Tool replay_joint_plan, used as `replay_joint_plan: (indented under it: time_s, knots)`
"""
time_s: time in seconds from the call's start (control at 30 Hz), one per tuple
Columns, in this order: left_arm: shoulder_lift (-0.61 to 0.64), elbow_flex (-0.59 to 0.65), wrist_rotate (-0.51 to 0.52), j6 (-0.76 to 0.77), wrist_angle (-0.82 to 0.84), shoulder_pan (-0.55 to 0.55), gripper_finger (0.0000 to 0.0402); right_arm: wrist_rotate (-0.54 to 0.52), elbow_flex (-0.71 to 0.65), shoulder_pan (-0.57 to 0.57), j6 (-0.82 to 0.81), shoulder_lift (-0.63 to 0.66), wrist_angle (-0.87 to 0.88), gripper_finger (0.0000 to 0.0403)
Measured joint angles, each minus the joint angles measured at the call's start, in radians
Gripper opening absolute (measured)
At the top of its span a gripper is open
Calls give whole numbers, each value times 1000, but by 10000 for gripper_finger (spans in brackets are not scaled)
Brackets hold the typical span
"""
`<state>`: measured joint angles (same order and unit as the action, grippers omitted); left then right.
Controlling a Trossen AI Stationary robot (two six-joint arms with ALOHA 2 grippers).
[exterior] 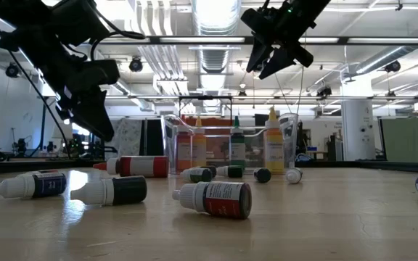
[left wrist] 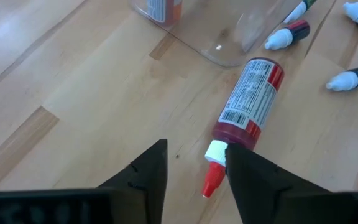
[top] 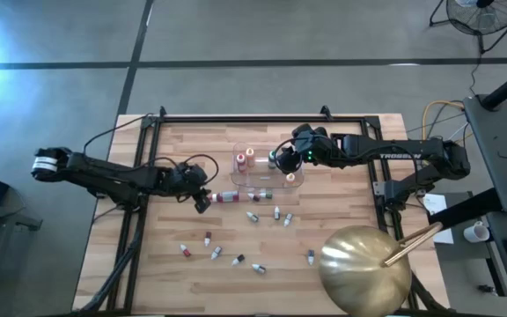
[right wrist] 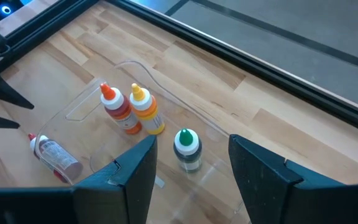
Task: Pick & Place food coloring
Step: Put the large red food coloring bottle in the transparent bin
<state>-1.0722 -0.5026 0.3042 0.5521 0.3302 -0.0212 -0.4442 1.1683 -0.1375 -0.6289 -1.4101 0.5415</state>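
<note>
Table [top: 350, 136]: light wood with a black frame around it.

Tub [top: 299, 180]: clear plastic, near the middle of the table, a little toward the far edge. An orange bottle [right wrist: 118, 109], a yellow bottle [right wrist: 146, 111] and a green-capped bottle [right wrist: 187, 149] stand up inside it. The orange and yellow ones touch each other. The green-capped one stands apart from them.

Long red bottle [left wrist: 248, 106]: lies flat on the wood, just beside the tub on its left-edge side. Its red tip [left wrist: 211, 181] points away from the tub. It has a white label.

Left gripper [left wrist: 194, 171]: low over the table, left of the tub, at the tip end of the long red bottle. Its fingers are apart. The bottle's white neck and red tip sit in the gap between them, right next to one finger. The bottle lies on the wood, not lifted.

Right gripper [right wrist: 191, 171]: up in the air over the tub, above the green-capped bottle. Its fingers are apart and hold nothing.

Small bottles [top: 276, 214]: many lie on their sides between the tub and the near edge. Some are close to the tub, and others [top: 211, 249] are nearer the near edge.

Gold dome [top: 364, 269]: big and shiny, at the near right corner of the table.
</note>
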Motion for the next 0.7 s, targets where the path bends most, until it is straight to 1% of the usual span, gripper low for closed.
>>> replay_joint_plan:
  time_s: [0.2, 0.23, 0.3, 0.4, 0.63, 0.7]
  knots:
    - [-62, 0, 0, -42, -1, 0, 210, 0, 0, 0, 0, 0, 0, 192]
    - [-77, 0, -3, -64, -4, 0, 220, 0, 0, 0, 0, 0, 0, 192]
    - [-103, 0, -30, -154, -26, -4, 233, 0, 0, 0, 0, 0, 0, 192]
    - [-138, 0, -63, -259, -68, -7, 238, 0, 0, 0, 0, 0, 0, 192]
    - [-183, 1, -61, -339, -115, -6, 238, 0, 0, 0, 0, 0, 1, 192]
    - [-197, 0, -79, -369, -122, -6, 238, 0, 0, 0, 0, 0, 1, 192]
